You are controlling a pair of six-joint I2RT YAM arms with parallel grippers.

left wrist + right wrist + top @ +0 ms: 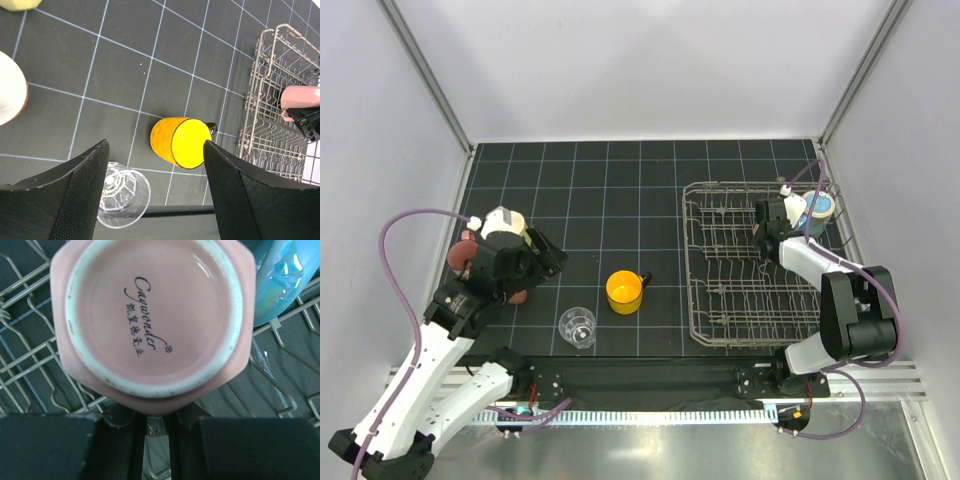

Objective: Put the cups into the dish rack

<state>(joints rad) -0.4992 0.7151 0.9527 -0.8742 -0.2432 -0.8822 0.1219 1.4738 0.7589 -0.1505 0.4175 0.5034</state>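
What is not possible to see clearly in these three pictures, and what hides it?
Maroon cup, top view: mostly under the left arm.
Pale yellow cup, left wrist view: cut off by the top edge.
Pink mug, right wrist view: only its base shows; whether the right gripper clamps it is unclear.
Blue cup, right wrist view: cut off by the top right corner.

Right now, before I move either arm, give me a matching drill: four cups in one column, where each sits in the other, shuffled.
1 orange-yellow mug
2 glass tumbler
3 pink mug
4 blue mug

a in the far right corner of the dish rack
b on the mat, closest to the near edge
c base up in the rack
d on the mat, just left of the rack

Pairs: 1-d, 2-b, 3-c, 4-a.
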